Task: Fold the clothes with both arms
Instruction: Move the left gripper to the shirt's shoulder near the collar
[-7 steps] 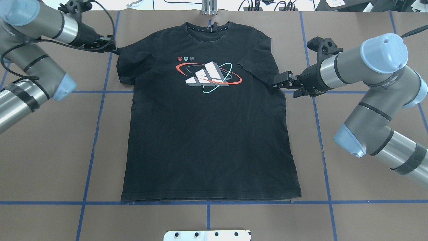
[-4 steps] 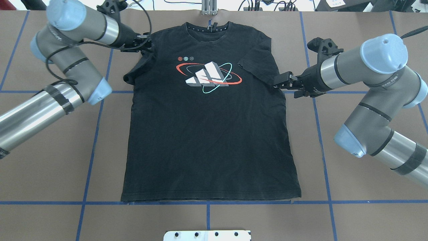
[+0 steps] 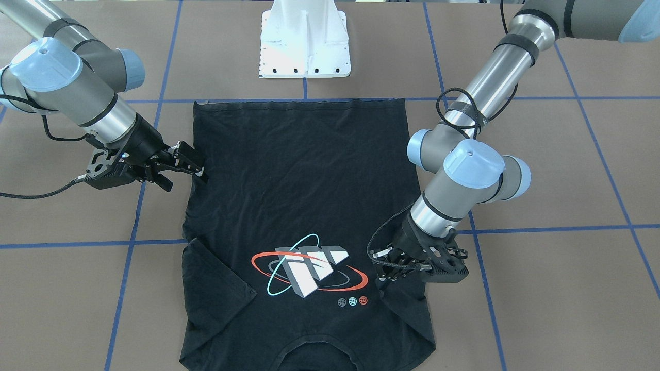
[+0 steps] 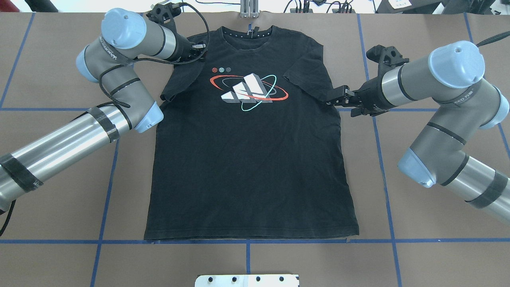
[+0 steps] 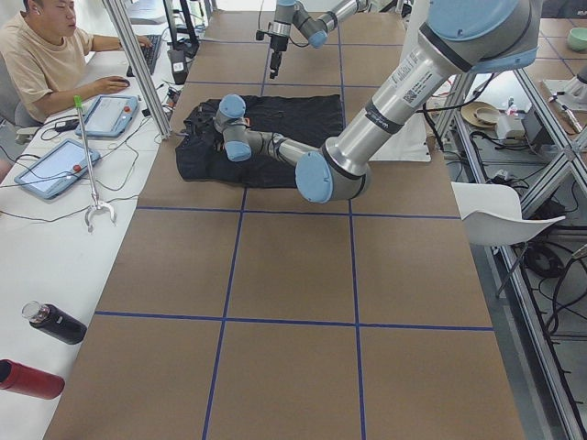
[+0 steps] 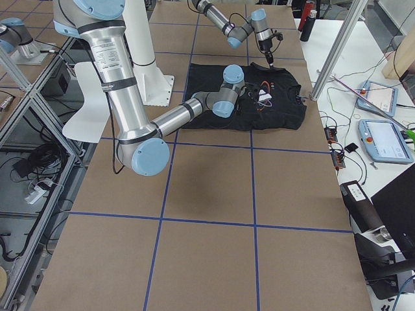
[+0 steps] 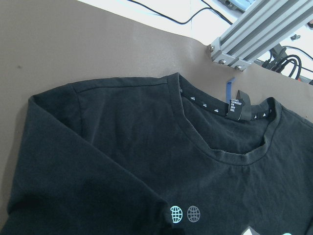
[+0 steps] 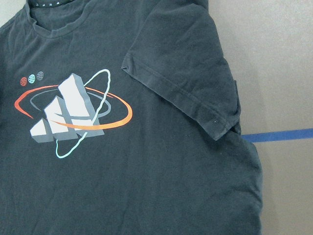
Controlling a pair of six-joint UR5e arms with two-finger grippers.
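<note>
The shirt [image 4: 247,167] lies flat and print up on the worktop [image 4: 438,259]. In the overhead view its long axis runs 12 to 6, collar [image 4: 247,34] at 12. The sleeve fold seems to be in hand. The left pincer [image 4: 198,48], closed on the sleeve [image 4: 175,85] at 10 o'clock, holds it turned inward. The right pincer [image 4: 331,98] looks open near the edge at 3. The next move is likely to lay the sleeve flat and release it.
</note>
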